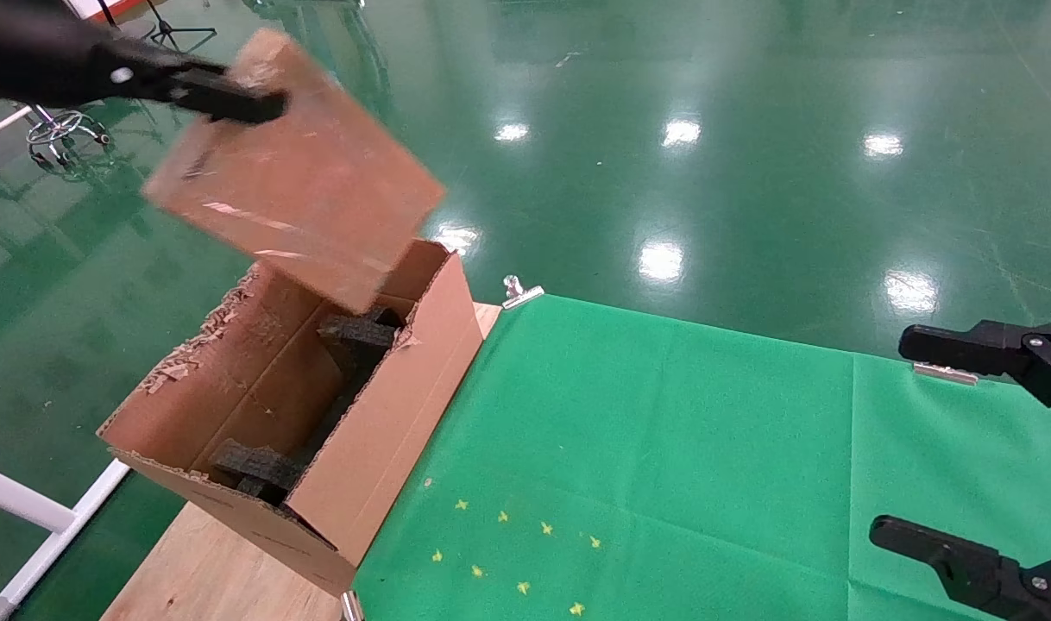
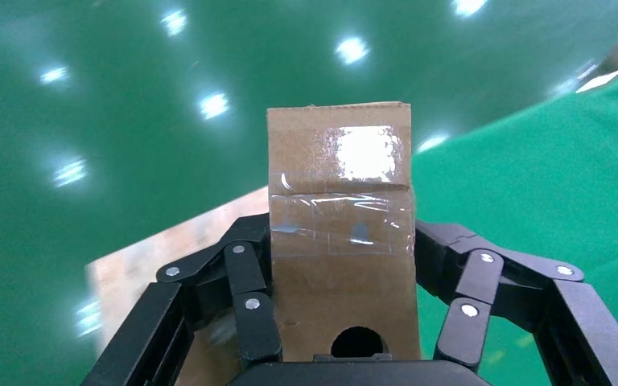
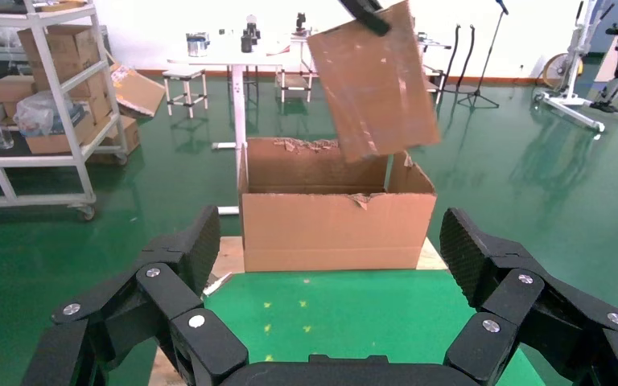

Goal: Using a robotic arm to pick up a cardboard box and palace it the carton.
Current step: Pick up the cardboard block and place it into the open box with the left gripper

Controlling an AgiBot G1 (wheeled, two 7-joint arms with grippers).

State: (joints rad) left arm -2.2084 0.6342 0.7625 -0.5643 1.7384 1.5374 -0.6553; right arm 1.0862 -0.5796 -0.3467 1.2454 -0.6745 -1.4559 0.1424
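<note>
The cardboard box hangs tilted in the air, its low corner just above the far end of the carton. My left gripper is shut on it by its upper edge. In the left wrist view the taped box fills the gap between the fingers, and a round hole shows in its narrow face. Black foam pieces lie inside the open, ragged-rimmed carton. My right gripper stands open and empty at the right edge, facing the carton.
The carton stands on the wooden table beside a green cloth held by metal clips. Glossy green floor lies beyond. A shelf rack with boxes and a white table stand far behind.
</note>
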